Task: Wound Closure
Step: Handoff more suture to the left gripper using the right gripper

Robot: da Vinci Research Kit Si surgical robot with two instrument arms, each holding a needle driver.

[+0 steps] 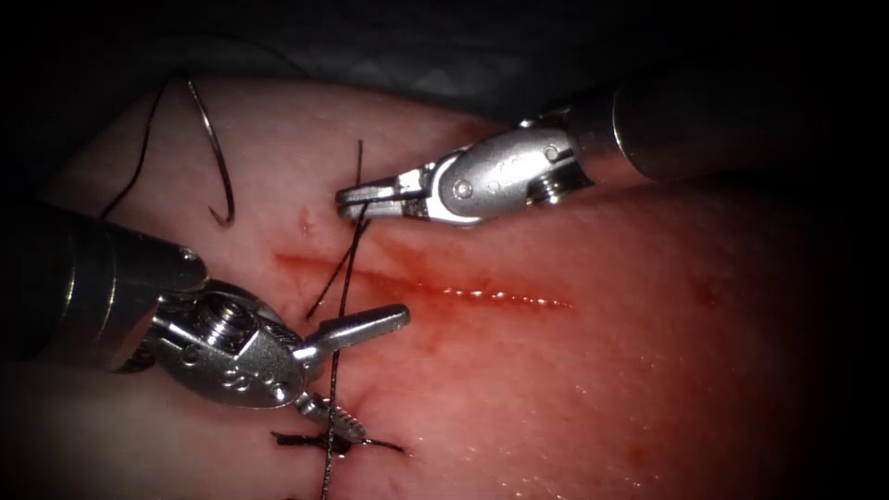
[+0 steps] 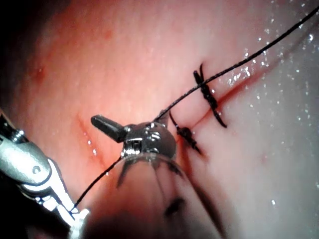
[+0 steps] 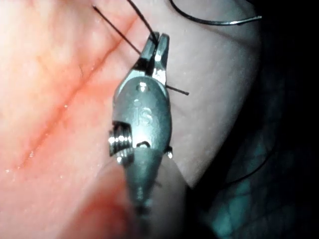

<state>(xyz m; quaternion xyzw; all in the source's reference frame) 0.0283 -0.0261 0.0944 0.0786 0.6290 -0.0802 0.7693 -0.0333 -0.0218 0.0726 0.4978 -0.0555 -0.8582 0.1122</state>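
Observation:
The curved needle (image 1: 215, 153) lies free on the tissue (image 1: 574, 389), up beyond the left end of the cut (image 1: 463, 292), not in the tissue; neither tool holds it. My right tool (image 1: 344, 198) is shut on the black thread (image 1: 344, 278) just above the cut's left part, also seen close up (image 3: 157, 42) with the needle (image 3: 214, 21) beyond it. From there the thread runs down across a tied stitch (image 1: 338, 443) and on out of view. My left tool (image 1: 381, 375) stands open astride that strand and holds nothing. The stitch (image 2: 207, 97) and thread (image 2: 249, 59) show in the left wrist view.
Red fluid wets the tissue along the cut and around the stitch. A thread tail (image 1: 139, 157) trails from the needle off the tissue's far left edge. A short thread end (image 1: 359, 157) sticks up past the right tool's jaws. Dark drape (image 1: 389, 46) lies behind the tissue.

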